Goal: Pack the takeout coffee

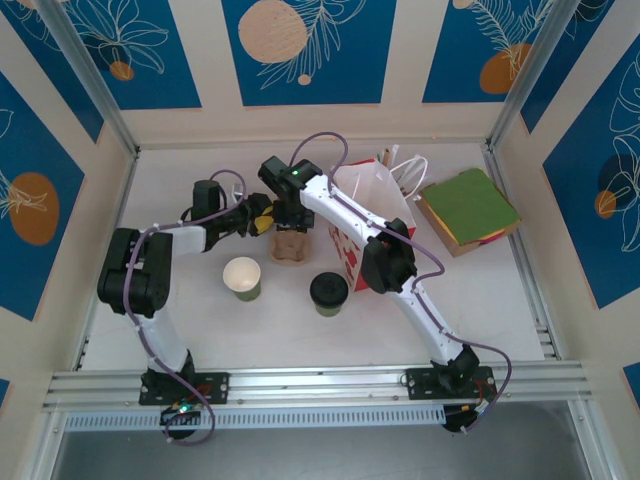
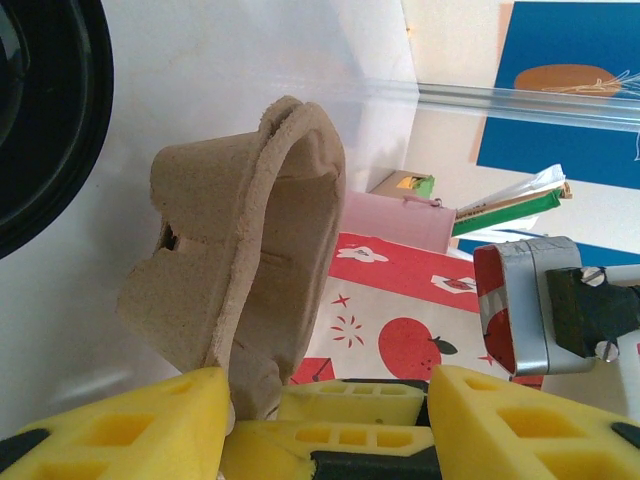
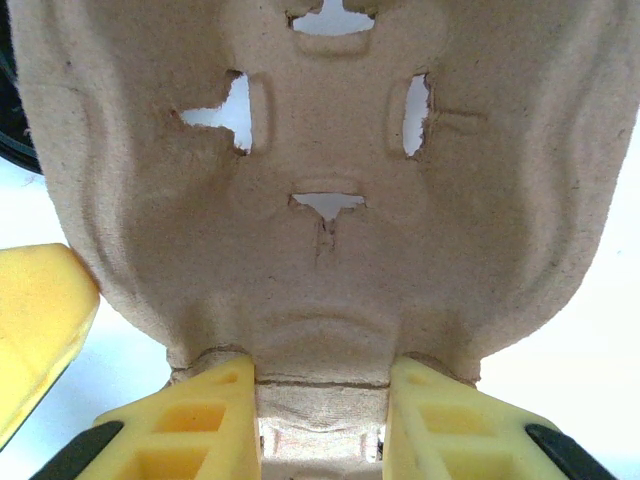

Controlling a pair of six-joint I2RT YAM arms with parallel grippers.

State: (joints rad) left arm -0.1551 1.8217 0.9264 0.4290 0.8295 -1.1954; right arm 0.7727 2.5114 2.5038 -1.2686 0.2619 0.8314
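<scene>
**Pulp carrier [image 3: 330,200] pinched at mid-table, lidded cup standing apart**

Moulded fibre sits between the fingers of the right gripper [image 3: 320,372], which are closed on a tab at the carrier's rim. The left gripper [image 2: 328,390] stands roughly half open. The carrier's rim rests against one yellow finger [image 2: 150,430] and the other finger stands clear of it, so this gripper has hold of nothing.

From above, both grippers meet over the carrier near the middle of the table [image 1: 200,330]. The takeout coffee [image 1: 328,291] stands upright on the table, lid on. It is nearer the arm bases than the carrier and apart from both grippers. A lidless cup [image 1: 243,277] stands near it on the left.

The red-and-white bag [image 1: 380,205] stands just beside the carrier, behind the coffee. The right arm's forearm lies across the bag (covering part of its open top) and passes close by the coffee. A green-topped stack [image 1: 467,210] lies well apart at the right.
</scene>
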